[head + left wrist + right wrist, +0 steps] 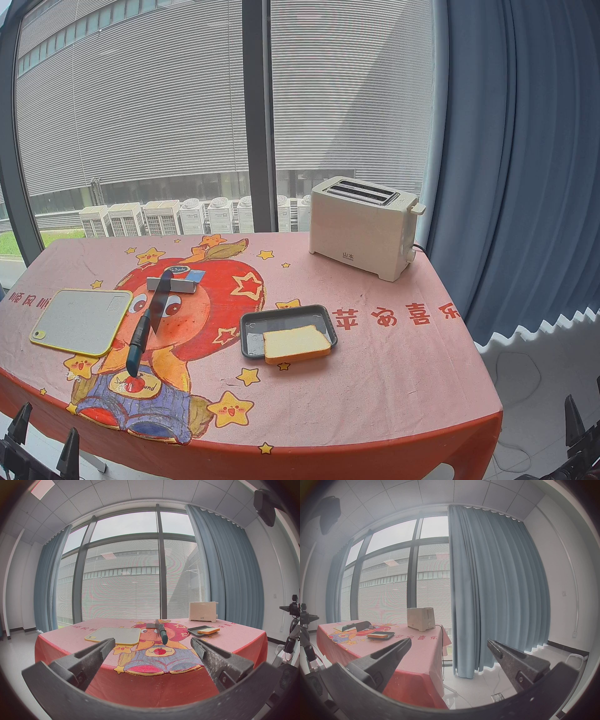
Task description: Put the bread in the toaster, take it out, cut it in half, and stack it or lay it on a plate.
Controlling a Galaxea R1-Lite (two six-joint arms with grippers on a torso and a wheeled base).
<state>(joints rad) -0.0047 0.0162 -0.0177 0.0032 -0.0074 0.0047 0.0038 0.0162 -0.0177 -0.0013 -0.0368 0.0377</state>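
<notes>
Left hand well apart from bread

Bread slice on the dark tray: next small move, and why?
Probably bring the open right gripper over the tan bread slice on the dark rectangular tray: the slice lies ungripped, the slots of the white toaster look empty, and that arm is on the tray's side.

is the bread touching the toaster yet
Apart. The head view shows the bread lying in the dark tray, with bare tablecloth between it and the toaster.
</notes>
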